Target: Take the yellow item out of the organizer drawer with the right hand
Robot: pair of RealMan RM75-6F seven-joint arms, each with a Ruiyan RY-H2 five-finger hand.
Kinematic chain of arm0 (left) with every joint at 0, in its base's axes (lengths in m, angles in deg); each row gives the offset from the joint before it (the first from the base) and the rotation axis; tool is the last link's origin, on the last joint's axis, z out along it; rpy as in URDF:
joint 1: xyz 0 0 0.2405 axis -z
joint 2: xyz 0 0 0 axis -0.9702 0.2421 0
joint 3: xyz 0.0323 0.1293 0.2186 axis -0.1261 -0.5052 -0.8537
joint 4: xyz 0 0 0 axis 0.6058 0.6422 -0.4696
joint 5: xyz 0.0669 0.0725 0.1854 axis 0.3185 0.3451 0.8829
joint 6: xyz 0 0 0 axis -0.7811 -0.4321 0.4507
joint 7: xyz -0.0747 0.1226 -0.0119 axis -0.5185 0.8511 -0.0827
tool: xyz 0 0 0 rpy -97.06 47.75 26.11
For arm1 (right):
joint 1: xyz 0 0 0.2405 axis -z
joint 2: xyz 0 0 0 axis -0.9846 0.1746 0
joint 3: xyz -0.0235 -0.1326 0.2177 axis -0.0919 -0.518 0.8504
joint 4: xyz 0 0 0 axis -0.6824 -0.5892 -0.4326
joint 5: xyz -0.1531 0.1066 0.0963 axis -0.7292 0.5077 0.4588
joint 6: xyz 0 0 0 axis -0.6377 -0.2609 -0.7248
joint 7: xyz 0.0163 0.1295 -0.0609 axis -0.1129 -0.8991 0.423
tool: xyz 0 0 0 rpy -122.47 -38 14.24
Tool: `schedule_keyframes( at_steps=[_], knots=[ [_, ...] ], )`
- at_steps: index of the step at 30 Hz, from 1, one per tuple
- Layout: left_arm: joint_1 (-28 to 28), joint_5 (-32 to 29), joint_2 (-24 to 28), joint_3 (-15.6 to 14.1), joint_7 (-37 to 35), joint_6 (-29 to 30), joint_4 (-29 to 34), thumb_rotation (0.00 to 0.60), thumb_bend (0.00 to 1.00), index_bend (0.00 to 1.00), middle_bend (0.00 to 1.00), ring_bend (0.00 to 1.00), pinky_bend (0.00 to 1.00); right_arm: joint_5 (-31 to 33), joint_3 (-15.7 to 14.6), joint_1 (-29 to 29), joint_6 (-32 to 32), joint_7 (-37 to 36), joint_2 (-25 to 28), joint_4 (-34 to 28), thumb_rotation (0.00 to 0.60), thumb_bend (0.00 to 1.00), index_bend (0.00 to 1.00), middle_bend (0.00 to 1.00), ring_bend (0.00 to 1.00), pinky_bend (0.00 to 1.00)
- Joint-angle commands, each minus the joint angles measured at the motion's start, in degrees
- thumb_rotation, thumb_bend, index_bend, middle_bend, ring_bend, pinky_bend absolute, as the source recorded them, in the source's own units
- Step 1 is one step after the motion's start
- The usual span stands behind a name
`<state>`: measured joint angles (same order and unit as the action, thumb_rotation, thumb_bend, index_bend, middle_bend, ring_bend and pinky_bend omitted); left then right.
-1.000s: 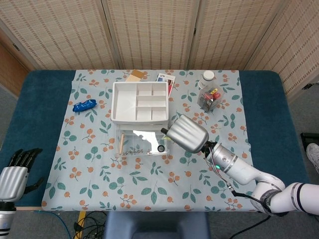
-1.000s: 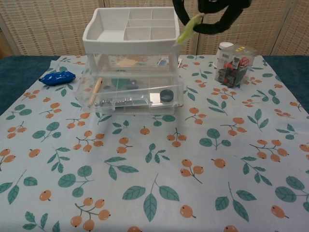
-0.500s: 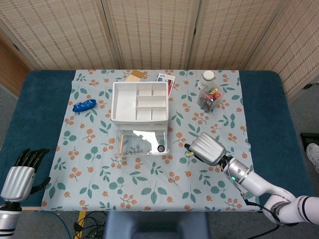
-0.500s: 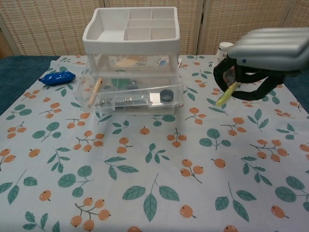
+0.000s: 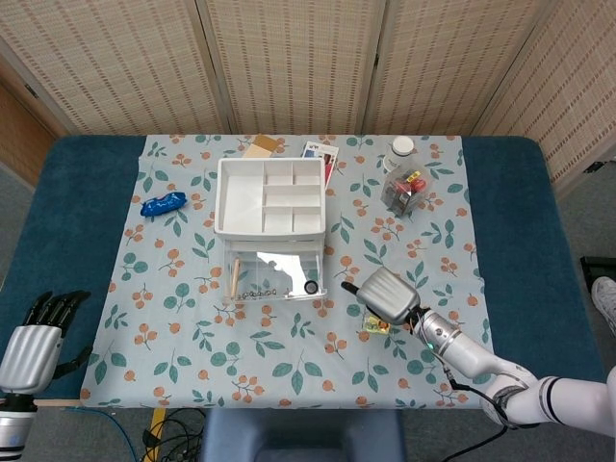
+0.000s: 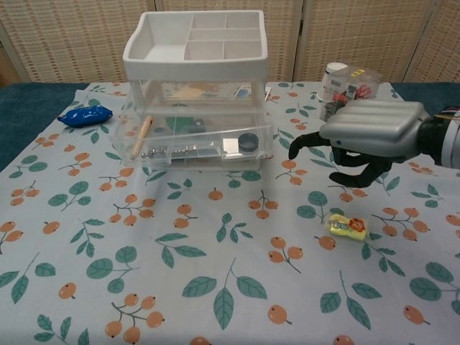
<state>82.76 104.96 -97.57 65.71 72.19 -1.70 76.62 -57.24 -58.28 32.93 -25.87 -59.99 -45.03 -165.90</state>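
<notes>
The yellow item (image 6: pixel 346 227), a small flat packet with an orange print, lies on the floral tablecloth right of the organizer; the head view shows the yellow item (image 5: pixel 375 326) just below my right hand. My right hand (image 6: pixel 366 138) hovers above and behind it, fingers spread, holding nothing; in the head view the right hand (image 5: pixel 387 295) sits right of the drawer. The clear organizer drawer (image 6: pixel 194 144) stands pulled out, with a wooden stick, small metal pieces and a black round piece inside. My left hand (image 5: pixel 31 346) is at the table's near left edge, fingers apart and empty.
A white compartment tray (image 6: pixel 194 39) tops the organizer. A blue packet (image 6: pixel 85 114) lies at far left. A clear box with red contents (image 6: pixel 348 93) and a white-lidded jar (image 6: pixel 333 73) stand behind my right hand. Cards (image 5: pixel 320 151) lie behind the organizer.
My right hand carried the yellow item from above the organizer down to the right and let it go; the item now lies on the cloth and the hand has opened above it.
</notes>
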Motion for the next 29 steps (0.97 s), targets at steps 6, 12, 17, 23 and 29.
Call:
schedule_keyframes(
  at_steps=[6,12,17,23,29],
  knots=[
    [0.27,-0.28,-0.27,0.23,-0.45,-0.29,-0.57,0.600,0.22,0.14,0.18,0.16,0.10,-0.02,1.35,5.39,8.07,0.47,7.71,-6.89,0.600,0.42,0.13,0.90,0.96,1.00],
    [0.63,-0.33,-0.59,0.41,-0.60,-0.60,-0.92,0.600,0.22,0.14,0.18,0.16,0.10,1.55,0.59,13.13,17.47,1.00,14.43,-13.28,0.600,0.41,0.13,0.72,0.69,0.72],
    [1.10,-0.03,-0.75,0.74,-0.09,-0.58,-0.39,0.600,0.22,0.14,0.18,0.16,0.10,1.80,-0.62,21.04,26.22,-0.66,18.66,-16.45,0.600,0.41,0.13,0.46,0.40,0.44],
    [1.45,0.04,-0.85,0.99,0.78,-0.57,0.75,0.600,0.22,0.14,0.18,0.16,0.10,1.87,-1.90,29.89,34.60,-5.40,19.87,-15.92,0.600,0.40,0.13,0.25,0.17,0.26],
    [1.73,-0.14,-0.64,1.19,1.08,-0.75,1.60,0.600,0.22,0.14,0.18,0.16,0.10,1.82,-2.16,35.84,38.44,-10.89,18.00,-12.92,0.600,0.39,0.13,0.20,0.13,0.22]
  ],
)
